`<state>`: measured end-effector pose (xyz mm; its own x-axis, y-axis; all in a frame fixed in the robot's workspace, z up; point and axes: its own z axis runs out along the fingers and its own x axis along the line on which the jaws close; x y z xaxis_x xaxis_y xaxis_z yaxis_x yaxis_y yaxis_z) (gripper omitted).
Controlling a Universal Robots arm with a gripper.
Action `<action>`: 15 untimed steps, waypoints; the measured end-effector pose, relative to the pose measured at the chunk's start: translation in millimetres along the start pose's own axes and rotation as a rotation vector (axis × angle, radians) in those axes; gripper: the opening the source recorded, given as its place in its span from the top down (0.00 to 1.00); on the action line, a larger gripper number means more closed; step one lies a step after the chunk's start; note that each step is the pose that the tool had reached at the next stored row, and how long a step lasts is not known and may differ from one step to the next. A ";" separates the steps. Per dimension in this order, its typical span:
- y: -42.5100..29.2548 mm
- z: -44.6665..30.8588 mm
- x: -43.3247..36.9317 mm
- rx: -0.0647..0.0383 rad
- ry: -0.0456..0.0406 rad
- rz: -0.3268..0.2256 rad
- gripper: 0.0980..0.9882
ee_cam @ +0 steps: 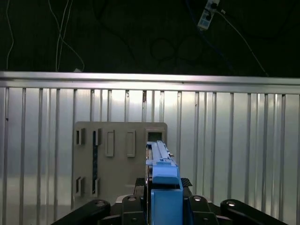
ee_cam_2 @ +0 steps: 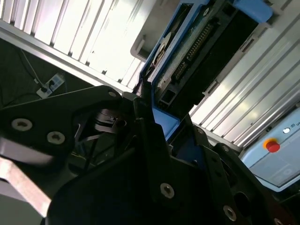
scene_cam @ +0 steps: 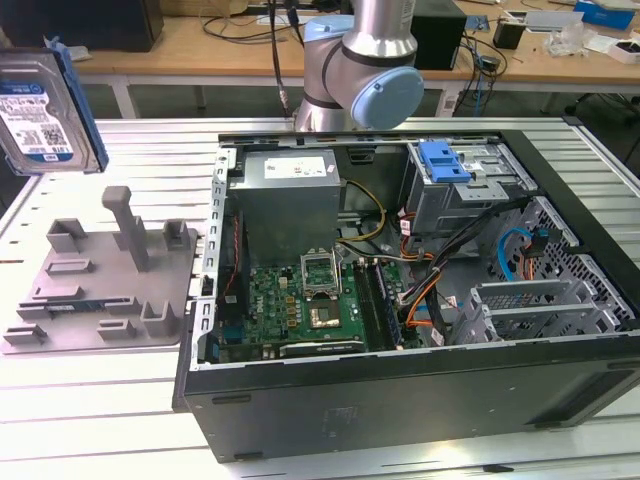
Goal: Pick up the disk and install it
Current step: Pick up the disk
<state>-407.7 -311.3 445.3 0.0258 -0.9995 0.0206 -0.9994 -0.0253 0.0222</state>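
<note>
1 disk (scene_cam: 40, 110), silver with blue rails, hangs in the air above the grey fixture (scene_cam: 105, 275) on the slatted table (scene_cam: 60, 400), to the exterior view's left of the open computer case (scene_cam: 400, 410), its lower end clamped between the gripper's (ee_cam_2: 161, 124) jaws.

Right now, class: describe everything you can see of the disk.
The disk is a flat rectangular silver metal drive with a white-and-blue label, framed by blue plastic rails. In the exterior view it hangs in the air at the view's far left, on edge and tilted, clear of the grey fixture plate and outside the open computer case. The second wrist view shows its dark underside and connector row. The gripper grips one blue rail end.
</note>
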 end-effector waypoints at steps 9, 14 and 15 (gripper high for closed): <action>0.7 -29.2 0.7 0.000 0.0000 0.000 0.70; 0.7 -33.1 0.8 0.000 -0.0001 0.000 0.70; 0.7 -33.1 0.8 0.000 0.0000 0.000 0.70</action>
<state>-407.7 -311.4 478.4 0.0258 -0.9995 0.0206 -0.9994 -0.0253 0.0221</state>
